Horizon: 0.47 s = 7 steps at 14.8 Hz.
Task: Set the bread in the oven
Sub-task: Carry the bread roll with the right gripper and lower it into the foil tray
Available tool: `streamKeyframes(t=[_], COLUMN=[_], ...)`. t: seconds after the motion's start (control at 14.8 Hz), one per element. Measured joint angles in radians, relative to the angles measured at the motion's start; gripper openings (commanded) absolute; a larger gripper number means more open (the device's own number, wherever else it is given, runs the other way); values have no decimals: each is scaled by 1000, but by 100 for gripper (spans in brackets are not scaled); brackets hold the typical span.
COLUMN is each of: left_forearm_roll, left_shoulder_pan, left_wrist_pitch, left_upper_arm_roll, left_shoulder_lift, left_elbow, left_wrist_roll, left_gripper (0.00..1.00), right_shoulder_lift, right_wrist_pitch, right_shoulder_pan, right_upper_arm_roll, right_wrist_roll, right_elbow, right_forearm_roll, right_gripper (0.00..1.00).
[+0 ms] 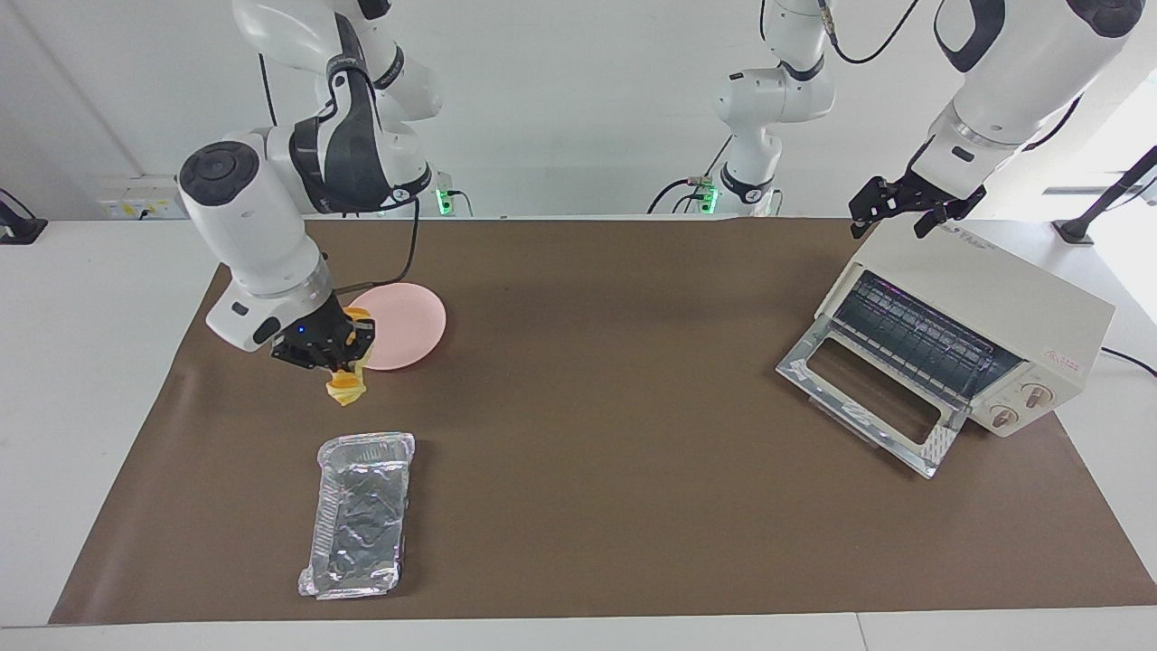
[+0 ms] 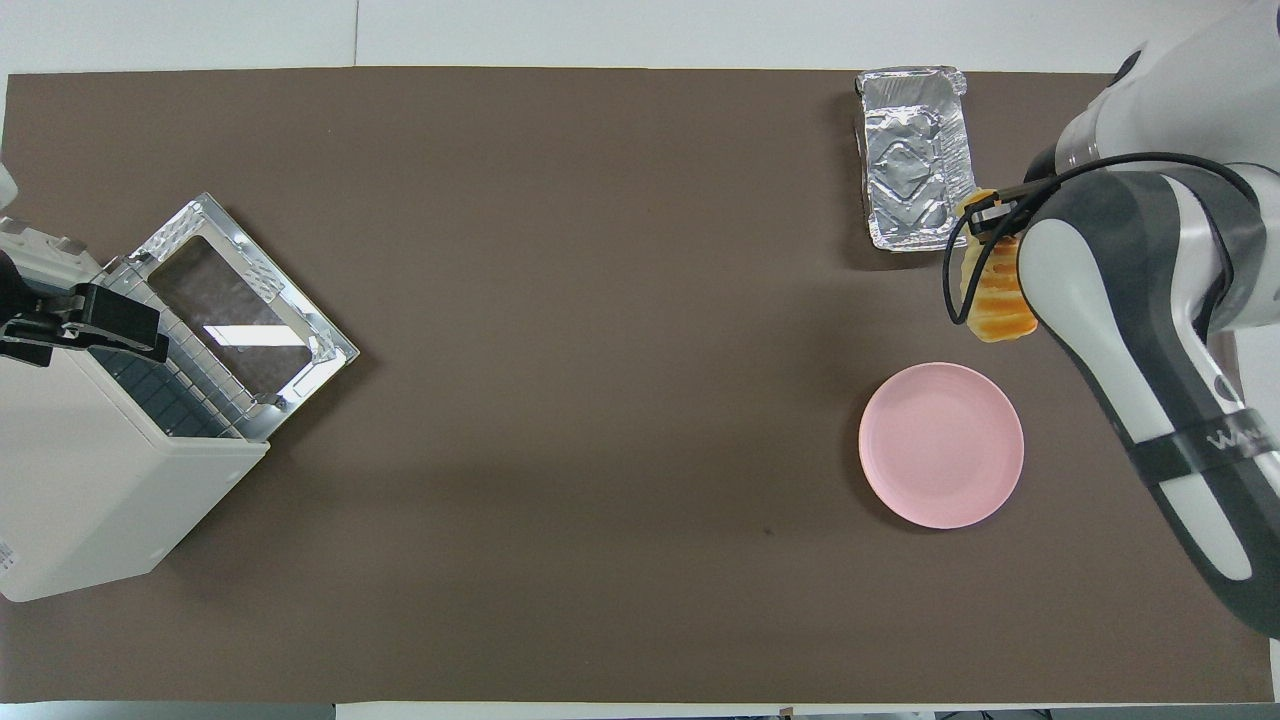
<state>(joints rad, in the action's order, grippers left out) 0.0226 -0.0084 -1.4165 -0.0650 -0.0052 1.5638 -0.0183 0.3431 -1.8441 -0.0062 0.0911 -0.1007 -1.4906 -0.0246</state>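
Brown-matted table [image 1: 633,506] | right hand [image 1: 327,348] pinching bread [image 1: 346,387] near one end: light, soft, crushable | left hand [image 1: 899,210] spread over oven [image 1: 985,298]

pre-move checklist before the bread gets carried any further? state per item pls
1. Bread gripped by right gripper, which is shut on it: ok.
2. Bread lifted clear of the pink plate, hanging over the mat between plate and foil tray: ok.
3. Grip centred on the bread: not ok; it hangs tilted from one end.
4. Oven door dropped open, rack visible: ok.
5. Left gripper open, over the oven's top near its edge nearest the robots, out of the door opening: ok.
6. Mat between plate and oven free of objects: ok.
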Motion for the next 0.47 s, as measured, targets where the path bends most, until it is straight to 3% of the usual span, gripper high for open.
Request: streamKeyframes(t=[0.27, 0.47], left_forearm_roll=[0, 0], left_shoulder_pan=[0, 0], left_wrist_pitch=[0, 0], left_upper_arm_roll=[0, 0], left_shoulder_lift=[0, 0], left_elbow=[0, 0], left_wrist_roll=[0, 0], left_gripper=[100, 100], right_shoulder_lift=[282, 406], right_wrist_pitch=[59, 26], right_shoulder_pan=[0, 15], right_upper_arm_roll=[-21, -40], right_wrist_roll=[0, 0], right_elbow=[353, 461], right_forearm_roll=[-1, -1], right_gripper=[0, 0])
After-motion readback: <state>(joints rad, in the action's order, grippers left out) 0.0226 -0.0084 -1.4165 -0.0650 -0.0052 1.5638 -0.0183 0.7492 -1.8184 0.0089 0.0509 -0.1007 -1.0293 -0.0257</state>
